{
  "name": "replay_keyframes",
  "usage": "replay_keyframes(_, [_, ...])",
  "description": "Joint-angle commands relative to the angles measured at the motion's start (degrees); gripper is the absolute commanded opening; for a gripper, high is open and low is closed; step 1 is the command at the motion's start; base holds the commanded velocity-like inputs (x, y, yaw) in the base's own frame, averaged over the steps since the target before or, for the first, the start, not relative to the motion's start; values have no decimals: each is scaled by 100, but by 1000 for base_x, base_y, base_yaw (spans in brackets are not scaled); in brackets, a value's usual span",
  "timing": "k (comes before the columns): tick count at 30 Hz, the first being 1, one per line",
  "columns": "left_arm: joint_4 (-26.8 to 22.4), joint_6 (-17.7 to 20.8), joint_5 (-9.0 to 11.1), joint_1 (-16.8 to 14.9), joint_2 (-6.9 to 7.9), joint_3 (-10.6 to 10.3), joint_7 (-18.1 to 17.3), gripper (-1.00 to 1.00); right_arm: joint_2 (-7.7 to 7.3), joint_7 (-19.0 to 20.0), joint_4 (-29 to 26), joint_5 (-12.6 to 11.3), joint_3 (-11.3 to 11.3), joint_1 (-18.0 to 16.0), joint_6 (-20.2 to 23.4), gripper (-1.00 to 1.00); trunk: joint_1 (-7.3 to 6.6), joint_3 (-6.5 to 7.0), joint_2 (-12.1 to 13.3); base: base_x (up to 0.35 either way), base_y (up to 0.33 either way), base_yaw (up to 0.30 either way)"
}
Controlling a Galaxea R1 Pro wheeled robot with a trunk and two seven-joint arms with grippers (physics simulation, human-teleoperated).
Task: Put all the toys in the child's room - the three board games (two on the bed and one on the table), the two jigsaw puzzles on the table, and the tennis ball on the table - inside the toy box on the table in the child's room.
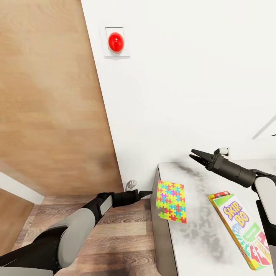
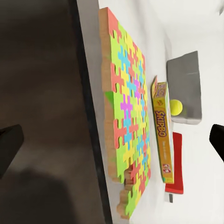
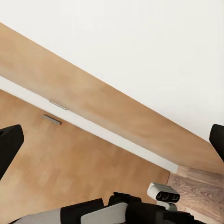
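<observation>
You have one puzzle (image 1: pixel 171 201) in front of you, lying flat at the far left corner of the table (image 1: pixel 199 245), its edge reaching the table's left rim. In the left wrist view the same puzzle (image 2: pixel 127 116) shows edge-on, a thick slab of many-coloured interlocking pieces. One Skip-Bo box (image 1: pixel 240 230) lies flat on the table to the puzzle's right, apart from it. In the left wrist view the Skip-Bo box (image 2: pixel 162 135) sits just past the puzzle, and beyond it you can see one flat red thing (image 2: pixel 176 162); what it is cannot be told.

One grey toy box (image 2: pixel 186 74) stands farther along the table in the left wrist view. One yellow ball (image 2: pixel 176 107) shows at its near rim; whether it sits inside or against the wall cannot be told.

Your left gripper (image 1: pixel 145 193) is off the table's left edge, just beside the puzzle and pointing at it. Its fingers (image 2: pixel 9 144) are spread wide, nothing between them.

Your right gripper (image 1: pixel 196 156) hangs above the table's far part, clear of the Skip-Bo box, fingers parted and empty. Its wrist view looks over the wall (image 3: pixel 140 42), a wooden door (image 3: pixel 70 158) and your left arm (image 3: pixel 130 212).

One red button (image 1: pixel 115 41) is mounted on the wall.
</observation>
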Motion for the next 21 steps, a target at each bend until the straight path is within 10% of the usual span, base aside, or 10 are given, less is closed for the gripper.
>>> replay_keyframes(1, [-3, 60, 25, -3, -1, 8, -8, 100, 0, 33, 1, 26, -6, -6, 27, 100, 3, -9, -10, 0, -9, 0])
replay_keyframes(21, [-3, 60, 26, -4, -1, 8, -8, 100, 0, 22, 1, 26, -8, -6, 27, 100, 3, -9, -10, 0, -87, 0])
